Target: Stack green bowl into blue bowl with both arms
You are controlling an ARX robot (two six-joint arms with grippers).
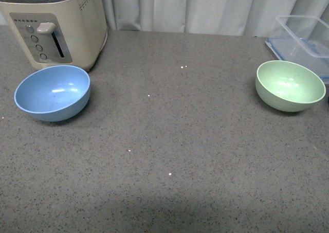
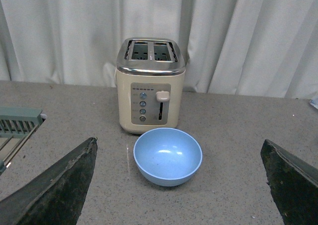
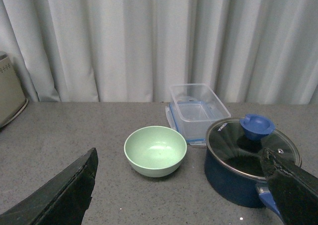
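The front view looks down from the robot's body over the counter (image 1: 169, 140), with the blue bowl (image 1: 52, 92) at 10 o'clock and the green bowl (image 1: 290, 85) at 2 o'clock. The left wrist view sits low and near, facing the curtain (image 2: 248, 36), and shares the blue bowl and toaster (image 1: 54, 24) with the front view. The right wrist view, likewise low, shares the green bowl and container (image 1: 306, 40)

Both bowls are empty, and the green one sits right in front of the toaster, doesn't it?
Not quite. Both are empty, but the blue bowl is the one in front of the toaster, as the left wrist view shows. The green bowl stands by the clear plastic box.
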